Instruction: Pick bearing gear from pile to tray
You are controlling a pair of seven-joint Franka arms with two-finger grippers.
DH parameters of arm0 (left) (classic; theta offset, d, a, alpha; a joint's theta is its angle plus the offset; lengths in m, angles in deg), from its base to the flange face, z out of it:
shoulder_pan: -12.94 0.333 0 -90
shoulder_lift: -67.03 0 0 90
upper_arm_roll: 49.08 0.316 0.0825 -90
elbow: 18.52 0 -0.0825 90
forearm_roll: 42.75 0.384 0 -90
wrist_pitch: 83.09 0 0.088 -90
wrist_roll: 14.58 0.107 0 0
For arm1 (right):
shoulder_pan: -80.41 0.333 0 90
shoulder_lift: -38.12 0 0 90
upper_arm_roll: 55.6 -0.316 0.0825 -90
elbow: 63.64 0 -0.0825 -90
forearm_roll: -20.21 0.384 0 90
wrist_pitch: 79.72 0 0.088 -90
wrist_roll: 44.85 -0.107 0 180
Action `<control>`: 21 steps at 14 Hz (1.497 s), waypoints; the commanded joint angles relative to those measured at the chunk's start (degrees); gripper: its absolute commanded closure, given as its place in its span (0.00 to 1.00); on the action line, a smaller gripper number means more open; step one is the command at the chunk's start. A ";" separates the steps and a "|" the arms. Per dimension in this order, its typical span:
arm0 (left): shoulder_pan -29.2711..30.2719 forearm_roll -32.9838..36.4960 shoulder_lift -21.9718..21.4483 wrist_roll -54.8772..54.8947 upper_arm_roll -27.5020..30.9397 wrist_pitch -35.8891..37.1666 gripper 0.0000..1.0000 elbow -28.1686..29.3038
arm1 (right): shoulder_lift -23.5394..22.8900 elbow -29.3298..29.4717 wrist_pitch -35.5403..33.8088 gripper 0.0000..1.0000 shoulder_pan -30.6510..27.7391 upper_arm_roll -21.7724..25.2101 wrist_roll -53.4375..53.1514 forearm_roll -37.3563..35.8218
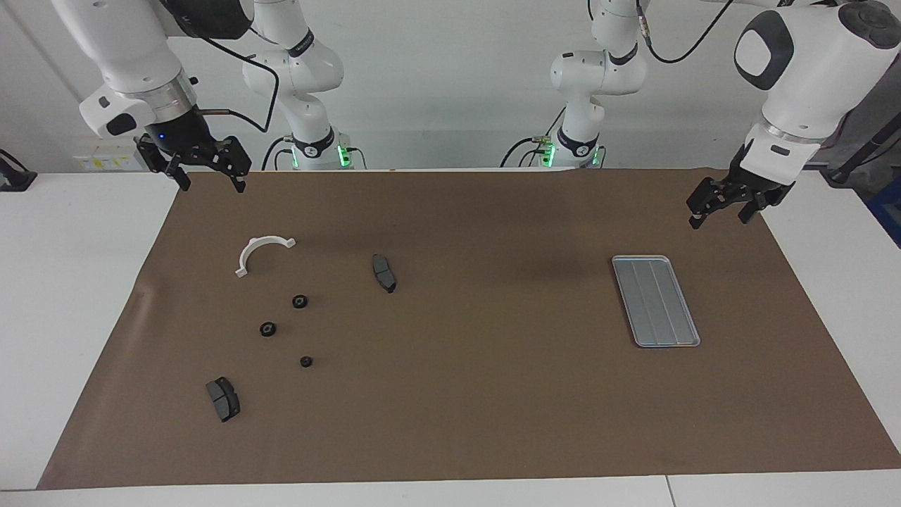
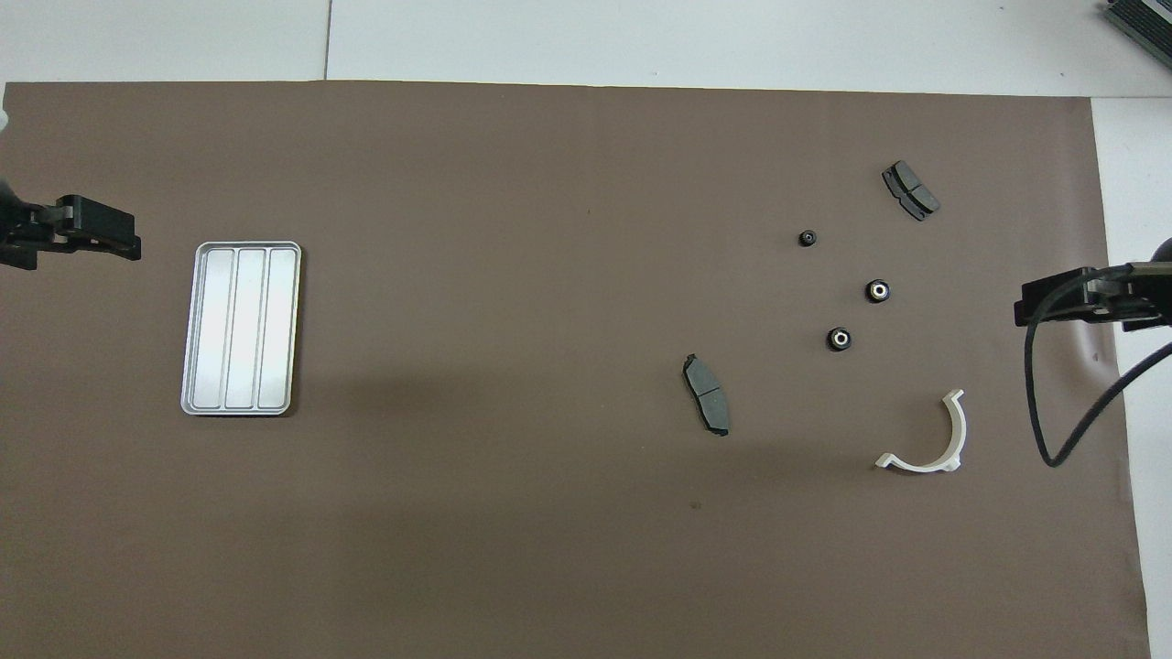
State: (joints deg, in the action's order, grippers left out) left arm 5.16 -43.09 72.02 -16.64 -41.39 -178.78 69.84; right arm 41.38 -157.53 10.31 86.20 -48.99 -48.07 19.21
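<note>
Brown mat (image 1: 464, 394) laid over a white tabletop (image 1: 70, 282), carrying all parts. The tray (image 1: 655, 301) lies flat and empty toward the left arm's end of the mat, its grooves running along its length. The pile is a loose scatter toward the right arm's end: three small black round gears, one (image 1: 300, 301) closest to the robots, a second (image 1: 267, 329) just farther out, and a third, smaller (image 1: 306, 362), farther still. No two gears touch, and nothing lies on top of them. A white half-ring bracket (image 1: 259, 253) rests closer to the robots than the gears. One dark grey brake pad (image 1: 384, 273) lies apart toward the mat's middle; another brake pad (image 1: 223, 398) lies nearest the mat's edge away from the robots. Open mat separates the scatter from the tray. The left gripper (image 1: 725, 210) hangs over the mat's edge at the tray's end, jaws released and holding nothing. The right gripper (image 1: 211, 176) hangs over the mat's edge by the bracket, jaws likewise released and empty
</note>
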 commanded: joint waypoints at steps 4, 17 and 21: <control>0.32 -0.19 -0.86 0.04 -0.04 0.42 0.00 0.32 | 1.04 -1.38 0.05 0.00 -0.34 -0.10 1.11 0.74; 0.32 -0.19 -0.86 -0.05 -0.04 0.42 0.00 0.32 | -7.81 -2.52 13.30 0.00 0.01 -0.28 1.73 0.92; 0.32 -0.19 -0.86 0.04 -0.04 0.42 0.00 0.32 | -13.70 -2.43 21.21 0.00 0.10 -0.37 1.90 0.74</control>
State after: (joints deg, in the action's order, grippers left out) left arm 5.16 -43.09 72.02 -16.64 -41.39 -178.78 69.84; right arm 31.17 -162.05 29.01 86.57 -49.16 -48.03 19.21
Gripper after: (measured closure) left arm 0.000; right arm 0.000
